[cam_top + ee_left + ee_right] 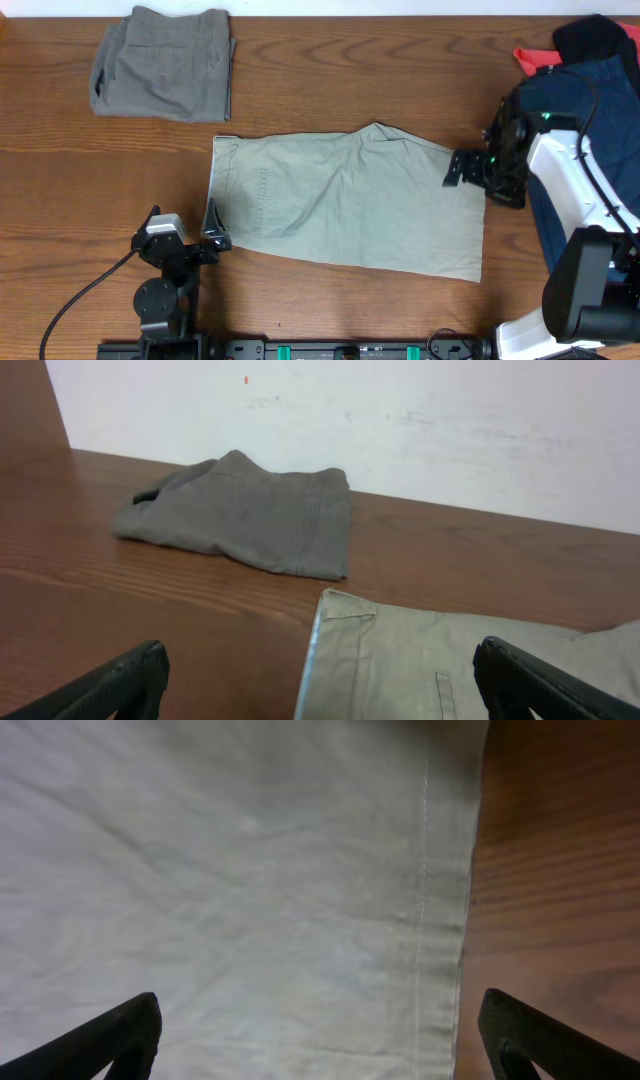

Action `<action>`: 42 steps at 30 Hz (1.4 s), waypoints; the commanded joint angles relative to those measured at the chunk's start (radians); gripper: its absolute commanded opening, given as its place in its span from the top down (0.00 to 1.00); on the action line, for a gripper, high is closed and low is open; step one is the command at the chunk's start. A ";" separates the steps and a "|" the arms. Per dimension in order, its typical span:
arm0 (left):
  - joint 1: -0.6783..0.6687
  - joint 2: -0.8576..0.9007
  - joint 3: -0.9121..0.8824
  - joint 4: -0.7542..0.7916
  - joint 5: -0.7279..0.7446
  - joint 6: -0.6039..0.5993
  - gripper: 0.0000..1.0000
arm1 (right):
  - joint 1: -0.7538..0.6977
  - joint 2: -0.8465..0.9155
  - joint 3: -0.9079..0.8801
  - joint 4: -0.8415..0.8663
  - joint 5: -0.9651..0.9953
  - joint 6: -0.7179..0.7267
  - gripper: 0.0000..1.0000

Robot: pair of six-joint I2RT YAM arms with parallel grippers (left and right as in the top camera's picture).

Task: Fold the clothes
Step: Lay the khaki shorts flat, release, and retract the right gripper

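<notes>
A light khaki-beige pair of shorts (350, 200) lies flat in the middle of the table, waistband to the left. My left gripper (213, 230) is open and empty at the waistband's near left corner. In the left wrist view its fingers (320, 695) straddle the pale blue waistband edge of the khaki shorts (450, 660). My right gripper (455, 170) is open and empty over the shorts' right leg hem. In the right wrist view its fingers (320, 1040) span the khaki cloth (250, 890) and its stitched hem. A folded grey-olive pair (165, 62) (250, 515) lies at the far left.
A pile at the far right holds a dark navy pair (610, 80), a red cloth (535, 58) and a black cloth (595, 38), partly under the right arm. The brown wooden table (330, 90) shows around the shorts. A white wall (400, 420) stands behind.
</notes>
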 commanded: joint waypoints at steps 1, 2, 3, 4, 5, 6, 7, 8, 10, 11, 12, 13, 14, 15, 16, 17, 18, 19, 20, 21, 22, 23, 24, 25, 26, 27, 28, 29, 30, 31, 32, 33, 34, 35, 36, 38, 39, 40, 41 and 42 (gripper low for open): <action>-0.001 -0.006 -0.027 -0.015 -0.001 0.013 0.02 | -0.005 -0.008 -0.059 0.049 0.037 0.029 0.01; -0.001 -0.006 -0.027 -0.015 -0.001 0.013 0.02 | -0.005 -0.008 -0.076 0.067 0.045 0.040 0.01; -0.001 -0.006 -0.027 -0.015 -0.001 0.013 0.02 | -0.005 -0.008 -0.093 0.085 0.057 0.043 0.01; -0.001 -0.006 -0.027 -0.015 -0.001 0.013 0.02 | -0.005 -0.008 -0.104 0.095 0.074 0.048 0.01; -0.001 -0.006 -0.027 -0.015 -0.001 0.013 0.02 | -0.005 -0.008 -0.118 0.106 0.104 0.060 0.01; -0.001 -0.006 -0.027 -0.015 -0.001 0.013 0.02 | -0.004 -0.008 -0.127 0.113 0.123 0.068 0.01; -0.001 -0.006 -0.027 -0.015 -0.001 0.013 0.02 | -0.004 -0.008 -0.138 0.120 0.148 0.082 0.01; -0.001 -0.006 -0.027 -0.015 -0.001 0.013 0.02 | -0.003 -0.008 -0.146 0.125 0.158 0.086 0.01; -0.001 -0.006 -0.027 -0.015 -0.001 0.013 0.02 | -0.003 -0.008 -0.158 0.131 0.161 0.084 0.01; -0.001 -0.006 -0.027 -0.015 -0.001 0.013 0.02 | -0.003 -0.008 -0.162 0.134 0.161 0.084 0.01; -0.001 -0.006 -0.027 -0.015 -0.001 0.013 0.02 | -0.003 -0.008 -0.164 0.135 0.160 0.085 0.01; -0.001 -0.006 -0.027 -0.015 -0.001 0.013 0.02 | -0.002 -0.008 -0.166 0.138 0.161 0.085 0.02; -0.001 -0.006 -0.027 -0.015 -0.001 0.013 0.02 | 0.002 -0.008 -0.169 0.145 0.161 0.085 0.02; -0.001 -0.006 -0.027 -0.015 -0.001 0.013 0.02 | 0.003 -0.008 -0.170 0.150 0.161 0.085 0.03; -0.001 -0.006 -0.027 -0.015 -0.001 0.013 0.02 | 0.005 -0.008 -0.174 0.157 0.161 0.084 0.03; -0.001 -0.006 -0.027 -0.015 -0.001 0.013 0.02 | 0.007 -0.008 -0.179 0.165 0.162 0.084 0.03; -0.001 -0.006 -0.027 -0.015 -0.001 0.013 0.02 | 0.009 -0.008 -0.185 0.172 0.161 0.085 0.04; -0.001 -0.006 -0.027 -0.015 -0.001 0.013 0.02 | 0.009 -0.007 -0.191 0.179 0.161 0.085 0.04; -0.001 -0.006 -0.027 -0.015 -0.001 0.013 0.02 | 0.009 -0.007 -0.198 0.186 0.161 0.085 0.04; -0.001 -0.006 -0.027 -0.015 -0.001 0.013 0.02 | 0.009 -0.007 -0.204 0.190 0.162 0.085 0.04; -0.001 -0.006 -0.027 -0.015 -0.001 0.013 0.02 | 0.009 -0.007 -0.209 0.194 0.161 0.085 0.04; -0.001 -0.006 -0.027 -0.015 -0.001 0.013 0.02 | 0.009 -0.007 -0.212 0.195 0.161 0.085 0.05; -0.001 -0.006 -0.027 -0.015 -0.001 0.013 0.02 | 0.008 -0.007 -0.213 0.195 0.161 0.085 0.07; -0.001 -0.006 -0.027 -0.015 -0.001 0.013 0.02 | 0.009 -0.007 -0.213 0.195 0.161 0.085 0.08; -0.001 -0.006 -0.027 -0.015 -0.001 0.013 0.02 | 0.009 -0.007 -0.213 0.195 0.161 0.086 0.10; -0.001 -0.006 -0.027 -0.015 -0.001 0.013 0.02 | 0.008 -0.007 -0.213 0.195 0.161 0.092 0.11; -0.001 -0.006 -0.027 -0.015 -0.001 0.013 0.02 | 0.008 -0.007 -0.213 0.196 0.161 0.101 0.13; -0.001 -0.006 -0.027 -0.015 -0.001 0.013 0.02 | 0.008 -0.007 -0.213 0.197 0.161 0.108 0.16; -0.001 -0.006 -0.027 -0.015 -0.001 0.013 0.02 | 0.009 -0.007 -0.213 0.199 0.161 0.116 0.17; -0.001 -0.006 -0.027 -0.015 -0.001 0.013 0.02 | 0.009 -0.007 -0.213 0.201 0.161 0.116 0.18; -0.001 -0.006 -0.027 -0.015 -0.001 0.013 0.02 | 0.009 -0.007 -0.213 0.201 0.161 0.115 0.18; -0.001 -0.006 -0.027 -0.015 -0.001 0.013 0.02 | 0.009 -0.007 -0.213 0.201 0.161 0.114 0.18; -0.001 -0.006 -0.027 -0.015 -0.001 0.013 0.02 | 0.009 -0.007 -0.213 0.200 0.161 0.114 0.18; -0.001 -0.006 -0.027 -0.015 -0.001 0.013 0.02 | 0.009 -0.007 -0.213 0.200 0.161 0.114 0.18; -0.001 -0.006 -0.027 -0.015 -0.001 0.013 0.02 | 0.009 -0.007 -0.213 0.200 0.161 0.114 0.18; -0.001 -0.006 -0.027 -0.015 -0.001 0.013 0.02 | 0.008 -0.007 -0.214 0.200 0.163 0.114 0.17; -0.001 -0.006 -0.027 -0.015 -0.001 0.013 0.02 | 0.009 -0.007 -0.214 0.200 0.166 0.114 0.16; -0.001 -0.006 -0.027 -0.015 -0.001 0.013 0.02 | 0.009 -0.007 -0.214 0.200 0.166 0.114 0.15; -0.001 -0.006 -0.027 -0.015 -0.001 0.013 0.02 | 0.008 -0.007 -0.214 0.200 0.166 0.114 0.14; -0.001 -0.006 -0.027 -0.015 -0.001 0.013 0.02 | 0.009 -0.007 -0.214 0.200 0.166 0.114 0.14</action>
